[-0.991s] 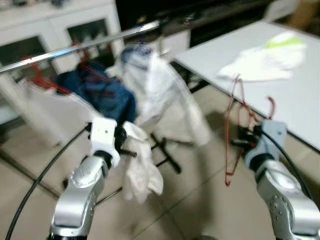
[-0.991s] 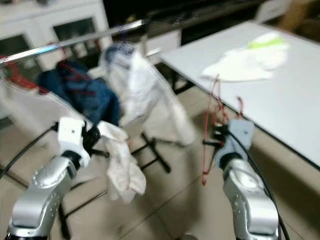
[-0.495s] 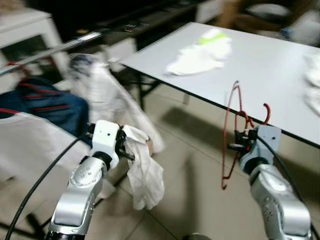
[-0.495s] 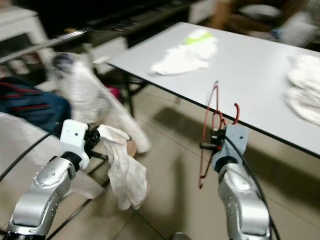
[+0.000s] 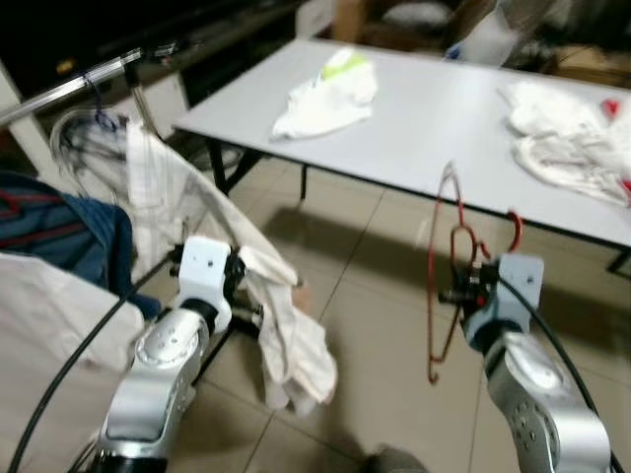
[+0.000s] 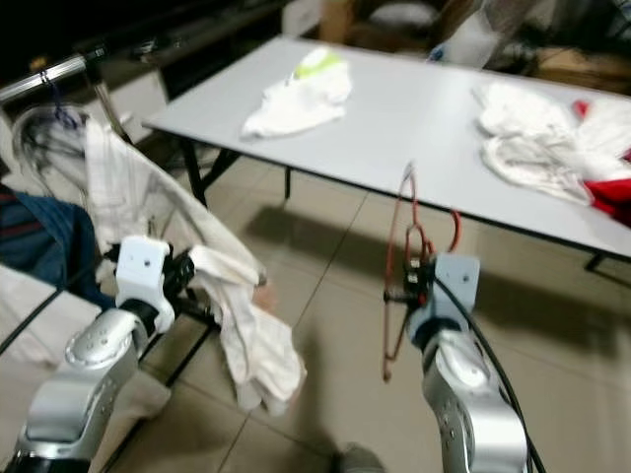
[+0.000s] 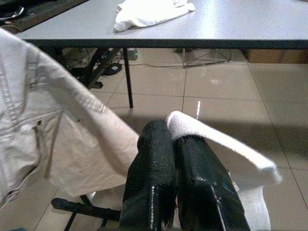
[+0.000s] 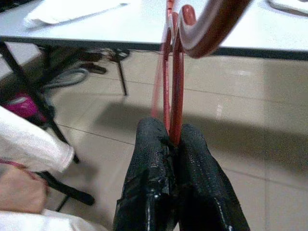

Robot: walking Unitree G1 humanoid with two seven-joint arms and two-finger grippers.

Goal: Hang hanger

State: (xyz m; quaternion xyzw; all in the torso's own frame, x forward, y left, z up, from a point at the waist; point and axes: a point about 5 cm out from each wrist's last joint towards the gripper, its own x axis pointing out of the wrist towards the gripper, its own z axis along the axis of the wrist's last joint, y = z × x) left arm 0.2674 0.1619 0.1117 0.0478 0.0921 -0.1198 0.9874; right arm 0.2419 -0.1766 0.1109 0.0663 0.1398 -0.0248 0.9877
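My right gripper has its jaws clamped tight on the red hanger, which stands upright above the tiled floor, hook near the counter's edge; its lower end blurs out in the head views. My left gripper is closed on a white garment that droops toward the floor, its hem soft with motion blur. Behind it a pale shirt and a blue garment hang from a metal rail, cut off at the frame edge. Farther off, the grey counter carries crumpled white cloths, the rightmost heap partly out of frame.
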